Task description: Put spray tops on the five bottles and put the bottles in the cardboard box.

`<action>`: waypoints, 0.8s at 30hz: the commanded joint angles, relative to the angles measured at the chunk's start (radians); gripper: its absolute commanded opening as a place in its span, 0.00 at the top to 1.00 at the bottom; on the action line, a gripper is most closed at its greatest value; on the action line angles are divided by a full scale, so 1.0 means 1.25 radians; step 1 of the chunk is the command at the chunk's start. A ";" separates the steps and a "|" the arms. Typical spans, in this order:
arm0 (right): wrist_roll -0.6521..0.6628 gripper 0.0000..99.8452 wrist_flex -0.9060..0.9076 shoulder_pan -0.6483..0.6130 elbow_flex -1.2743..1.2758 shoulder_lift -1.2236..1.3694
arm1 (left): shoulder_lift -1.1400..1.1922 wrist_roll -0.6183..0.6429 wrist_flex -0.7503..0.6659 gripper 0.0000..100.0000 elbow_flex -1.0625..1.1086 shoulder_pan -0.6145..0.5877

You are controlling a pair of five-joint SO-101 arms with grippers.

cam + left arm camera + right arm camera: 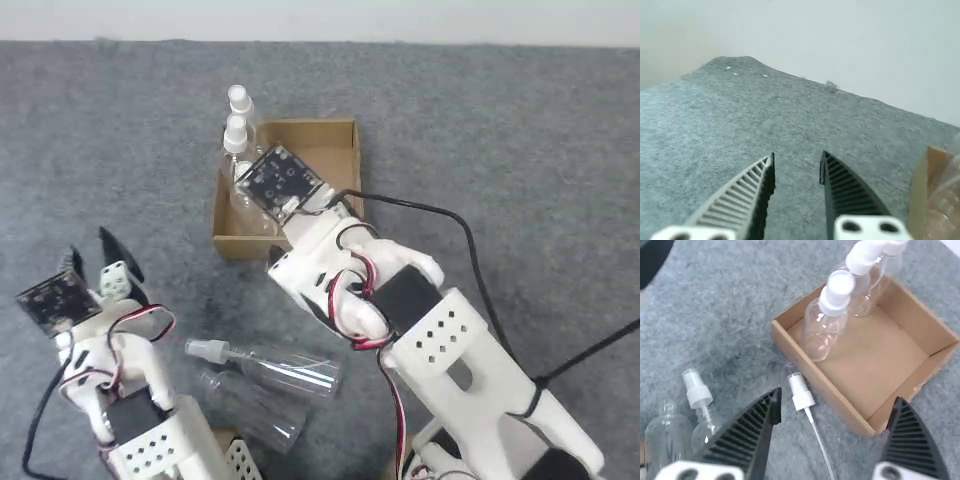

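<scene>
- The open brown cardboard box (pixel 310 124) sits on the grey felt-like surface (pixel 520 120), around the middle and toward its far edge.
- Three clear plastic bottles with white spray tops (pixel 236 136) stand upright in a row along one side wall of the box. The rest of the box floor is bare.
- A fourth clear bottle with a white spray top (pixel 285 368) lies on its side near the surface's near edge, well apart from the box.
- A clear bottle without a top (pixel 250 410) lies just beside it, closer to the near edge.
- A loose white spray top with its thin dip tube (pixel 799 390) lies flat on the surface, just outside one of the box's walls.
- The right gripper (pixel 837 397) hangs above that wall and the loose top, its jaws spread wide and holding nothing.
- The left gripper (pixel 797 157) is at the surface's left side, about midway between the near and far edges, away from the bottles. Its jaws are partly apart and empty.
</scene>
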 commanded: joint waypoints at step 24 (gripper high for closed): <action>0.022 0.71 0.148 -0.161 0.007 -0.044 | -0.014 0.069 -0.048 0.86 -0.004 -0.054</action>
